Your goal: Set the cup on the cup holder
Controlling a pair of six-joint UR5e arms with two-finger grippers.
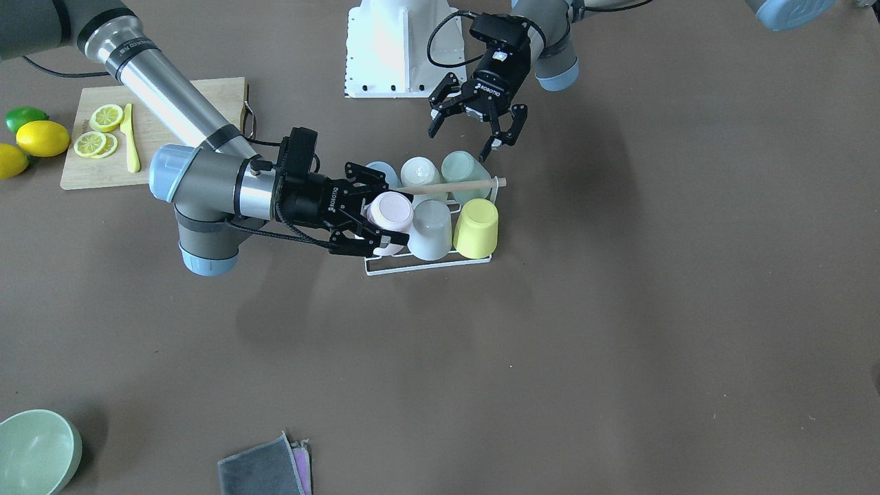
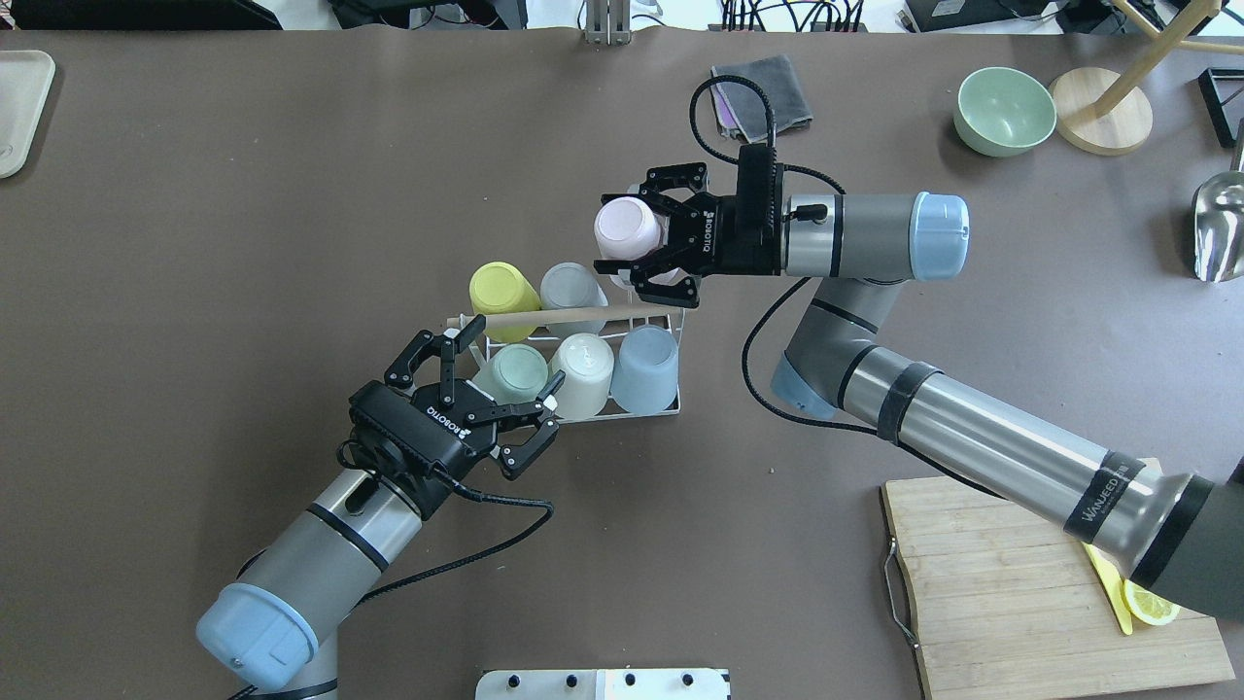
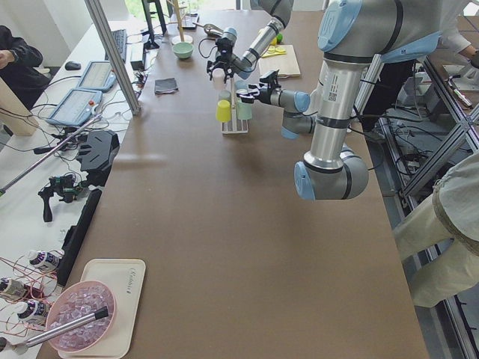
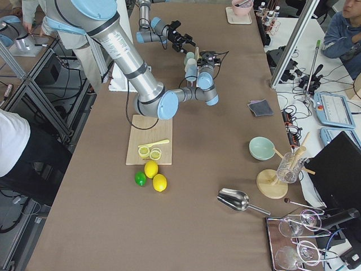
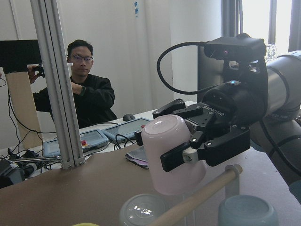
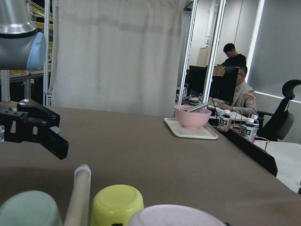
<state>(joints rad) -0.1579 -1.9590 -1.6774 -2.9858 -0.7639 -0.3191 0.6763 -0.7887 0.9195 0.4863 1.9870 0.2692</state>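
— At one end of the cup holder (image 2: 573,316), what does the right end effector (image 2: 628,229) hold?
— Clenched on the pink cup (image 2: 620,222), forearm level; the left end effector (image 1: 462,141) is spread wide, empty, near the mint cup (image 1: 462,170)

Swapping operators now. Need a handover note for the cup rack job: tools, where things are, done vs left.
Right tool: shut on the pink cup, mouth-down over the free end spot of the rack, next to the grey cup. Not seated yet, as far as the side view shows.
Left tool: open, empty, at the rack's other end by the green cup.
Done: five cups on the rack. The yellow cup and grey cup are in one row; the green cup, cream cup and blue cup are in the other.
Left: lower the pink cup onto its prong, open, back away.
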